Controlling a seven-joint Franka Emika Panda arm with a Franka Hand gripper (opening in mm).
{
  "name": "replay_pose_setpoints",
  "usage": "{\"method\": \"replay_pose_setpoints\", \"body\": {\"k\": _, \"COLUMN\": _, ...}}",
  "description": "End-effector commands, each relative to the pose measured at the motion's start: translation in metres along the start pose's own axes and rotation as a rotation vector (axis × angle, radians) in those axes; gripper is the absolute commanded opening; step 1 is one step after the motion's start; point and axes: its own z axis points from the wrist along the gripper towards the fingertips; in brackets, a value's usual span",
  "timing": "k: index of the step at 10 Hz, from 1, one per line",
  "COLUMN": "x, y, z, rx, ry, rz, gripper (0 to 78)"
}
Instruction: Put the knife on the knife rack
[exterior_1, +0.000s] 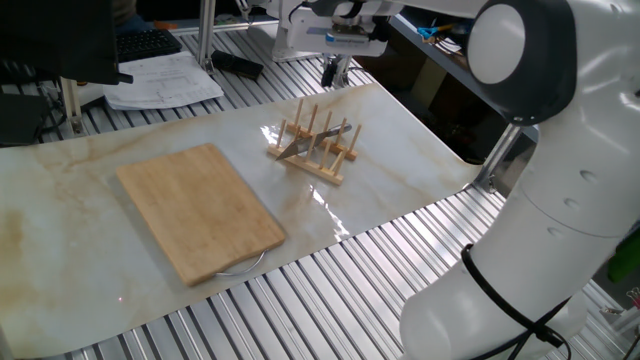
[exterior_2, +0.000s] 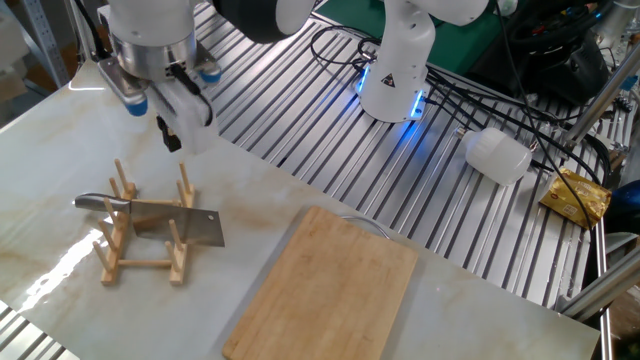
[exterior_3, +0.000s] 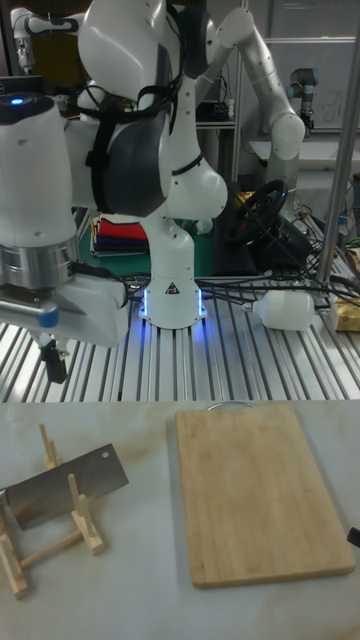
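The knife is a grey cleaver. It rests on edge between the pegs of the small light-wood knife rack, its metal handle sticking out to the left. Both also show in the other views: knife in knife rack, and knife in knife rack. My gripper hangs above and behind the rack, apart from it. It is shut with nothing between its fingers. It appears too as gripper and gripper.
A large bamboo cutting board lies flat on the marble sheet beside the rack. A white light bulb and a yellow packet lie on the slatted metal table behind. Cables run around a second robot's base.
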Motion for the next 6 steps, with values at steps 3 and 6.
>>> {"method": "replay_pose_setpoints", "body": {"k": 3, "x": 0.0105, "y": 0.0024, "z": -0.0061, "rx": -0.015, "ry": 0.031, "rz": -0.093, "gripper": 1.1}}
{"method": "replay_pose_setpoints", "body": {"k": 6, "x": 0.0105, "y": 0.0024, "z": -0.0061, "rx": -0.014, "ry": 0.048, "rz": -0.086, "gripper": 1.1}}
